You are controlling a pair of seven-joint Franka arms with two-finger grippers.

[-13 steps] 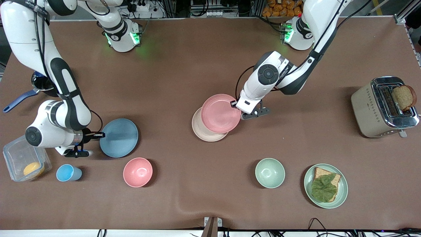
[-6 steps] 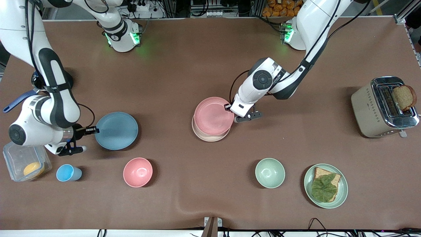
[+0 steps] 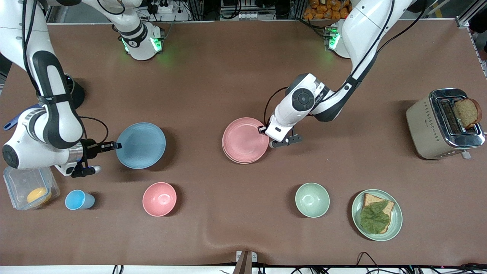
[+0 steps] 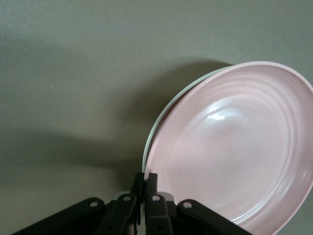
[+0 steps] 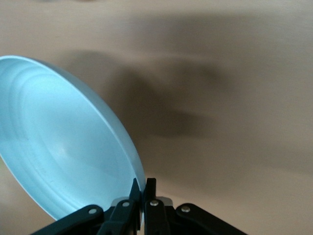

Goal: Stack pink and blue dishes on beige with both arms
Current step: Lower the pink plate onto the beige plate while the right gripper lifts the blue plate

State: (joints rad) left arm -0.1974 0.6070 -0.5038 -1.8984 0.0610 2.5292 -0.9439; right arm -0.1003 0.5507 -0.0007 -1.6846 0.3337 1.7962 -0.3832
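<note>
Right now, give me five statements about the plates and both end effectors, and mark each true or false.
1. The pale pink round matte plate lies over the cream-beige round matte plate. True.
2. The left end effector has let go of the pink plate. False: it is shut on its rim.
3. The right end effector grips the light blue round matte plate by its rim. True.
4. The blue plate sits on the pink plate. False: they are apart.
5. The small deep pink bowl is on the stack. False: it stands alone, nearer the front camera.
</note>
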